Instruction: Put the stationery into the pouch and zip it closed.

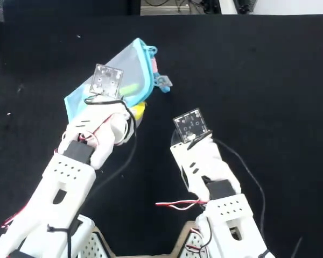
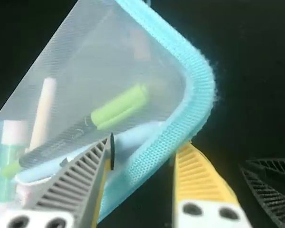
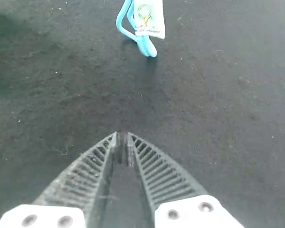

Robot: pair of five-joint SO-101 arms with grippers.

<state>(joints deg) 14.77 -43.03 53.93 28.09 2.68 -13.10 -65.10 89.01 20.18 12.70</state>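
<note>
My left tool (image 2: 147, 148) is part open around the edge of the blue-trimmed mesh pouch (image 2: 109, 61), stationery (image 2: 118, 107) already inside. Right tool (image 3: 122, 142) is closed and empty over the black table (image 3: 218, 95), near the blue zipper pull (image 3: 138, 40). Zipping's probably what's left.

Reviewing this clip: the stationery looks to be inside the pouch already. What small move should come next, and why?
Probably open the right gripper and ease it toward the zipper pull. Its jaws are shut, over bare table short of the pull, while the left gripper is still part open around the pouch edge with the stationery inside.
</note>
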